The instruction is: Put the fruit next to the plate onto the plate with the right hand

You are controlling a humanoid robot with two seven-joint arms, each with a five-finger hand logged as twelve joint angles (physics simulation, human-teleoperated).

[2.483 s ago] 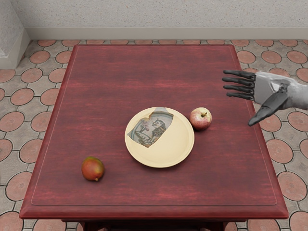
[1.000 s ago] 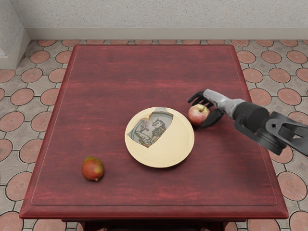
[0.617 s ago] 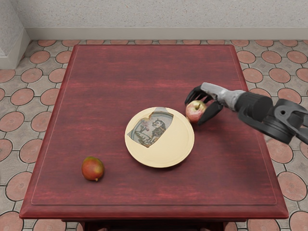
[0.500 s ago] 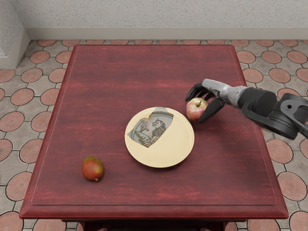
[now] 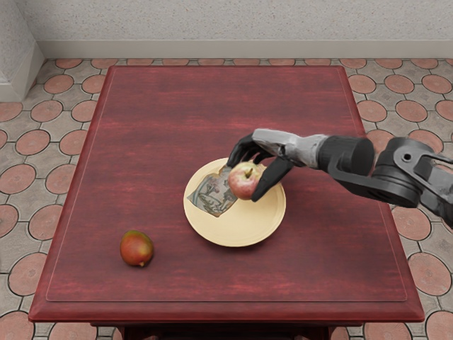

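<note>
The apple is gripped by the curled fingers of the right hand and held above the plate (apparently for release there).

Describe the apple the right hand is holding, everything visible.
The apple is round, smooth, red with a yellowish blush, short stem pointing up. The right hand grips it: fingers curl over its back and left, thumb on its right side. It is over the upper part of the plate; contact with the plate cannot be told.
</note>
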